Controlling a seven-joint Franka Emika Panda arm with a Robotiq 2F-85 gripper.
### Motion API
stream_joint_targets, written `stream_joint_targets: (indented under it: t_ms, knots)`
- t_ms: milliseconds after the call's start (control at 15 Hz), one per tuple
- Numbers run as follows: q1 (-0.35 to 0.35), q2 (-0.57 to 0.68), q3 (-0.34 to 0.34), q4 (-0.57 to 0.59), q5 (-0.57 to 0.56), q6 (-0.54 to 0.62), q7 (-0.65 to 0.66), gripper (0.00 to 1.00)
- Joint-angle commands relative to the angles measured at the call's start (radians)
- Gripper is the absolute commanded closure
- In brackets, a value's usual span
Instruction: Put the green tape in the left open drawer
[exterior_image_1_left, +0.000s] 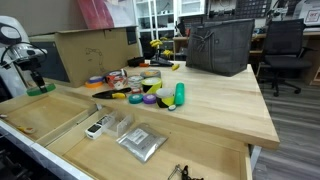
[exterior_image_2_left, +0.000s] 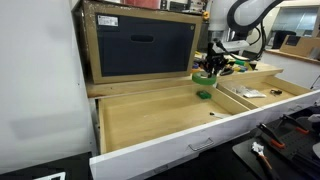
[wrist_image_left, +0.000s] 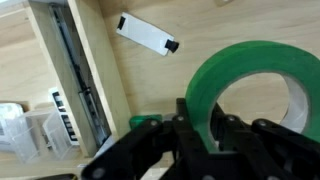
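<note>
My gripper (wrist_image_left: 205, 135) is shut on the green tape (wrist_image_left: 250, 75), a bright green ring that lies level between the fingers. In both exterior views the gripper (exterior_image_1_left: 35, 76) (exterior_image_2_left: 210, 66) holds the tape (exterior_image_1_left: 41, 89) (exterior_image_2_left: 208, 77) a little above the far end of the left open drawer (exterior_image_1_left: 35, 118) (exterior_image_2_left: 150, 118), a wide, shallow drawer of pale plywood. The drawer's wood bottom (wrist_image_left: 230, 25) lies below the tape in the wrist view.
A small green object (exterior_image_2_left: 204, 95) (wrist_image_left: 143, 122) and a white tag (wrist_image_left: 147, 33) lie in the left drawer. The neighbouring drawer holds clear plastic boxes (exterior_image_1_left: 110, 125) and a silver pouch (exterior_image_1_left: 141, 142). Tape rolls and a green bottle (exterior_image_1_left: 180, 95) stand on the tabletop. A cardboard box (exterior_image_2_left: 140, 45) stands behind the drawer.
</note>
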Motion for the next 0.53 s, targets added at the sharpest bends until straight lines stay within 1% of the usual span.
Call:
stream_joint_targets:
  t_ms: [0, 133, 467]
  knots:
    - [0.013, 0.003, 0.009, 0.012, 0.01, -0.011, 0.001, 0.75]
    - [0.027, 0.009, 0.019, 0.031, 0.022, -0.03, 0.001, 0.75]
    - [0.026, 0.015, 0.017, 0.037, 0.023, -0.033, 0.001, 0.75]
